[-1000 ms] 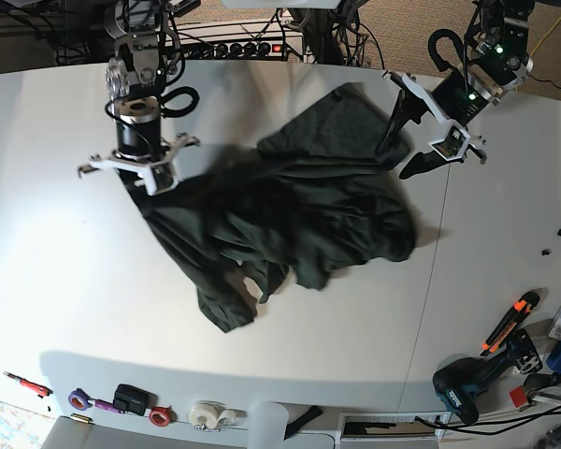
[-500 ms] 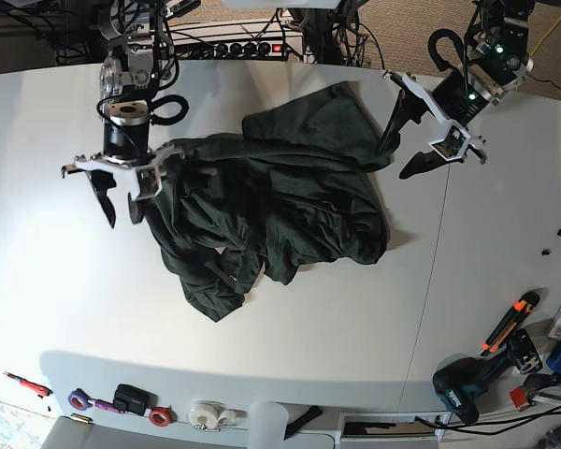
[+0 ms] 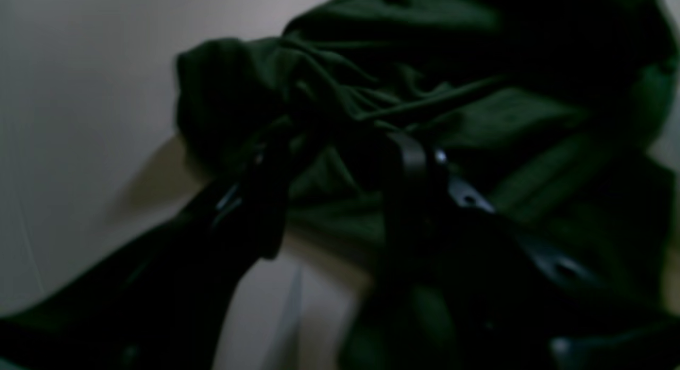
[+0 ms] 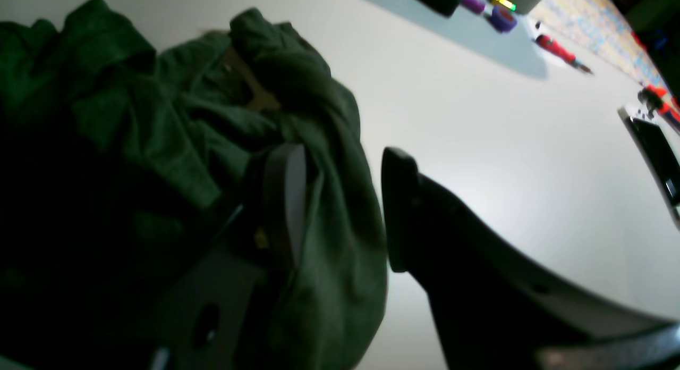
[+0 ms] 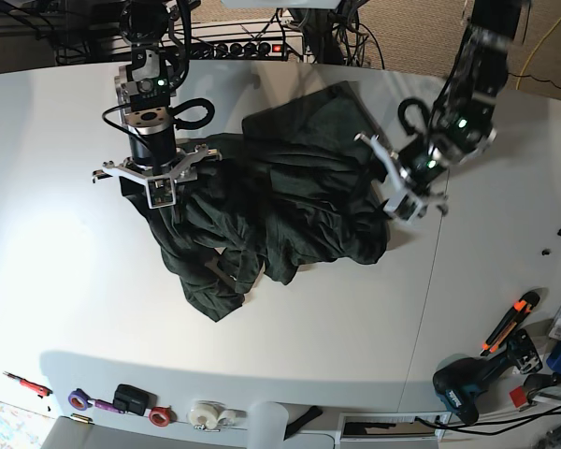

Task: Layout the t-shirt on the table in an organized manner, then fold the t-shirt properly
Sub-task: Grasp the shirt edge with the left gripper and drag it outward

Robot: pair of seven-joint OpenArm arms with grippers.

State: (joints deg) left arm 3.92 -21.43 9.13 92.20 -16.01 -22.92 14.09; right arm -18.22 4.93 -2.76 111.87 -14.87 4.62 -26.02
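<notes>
Shirt bunched mid-table, both my grippers parted over its edges.

Left wrist: my left gripper (image 3: pixel 340 200) stands with jaws apart, dark fingers above a bunched fold of the shirt (image 3: pixel 425 83); the picture is dim, but no cloth is pinched. No writing readable.
Right wrist: my right gripper (image 4: pixel 340 200) is spread, one finger (image 4: pixel 284 200) above the shirt's rumpled edge, the other over bare table (image 4: pixel 478 120). No readable labels.
Base: the shirt (image 5: pixel 290 201) lies crumpled at the table's (image 5: pixel 56 262) middle. My right arm slants down at its far-left edge; my left arm slants in low at its right edge.
</notes>
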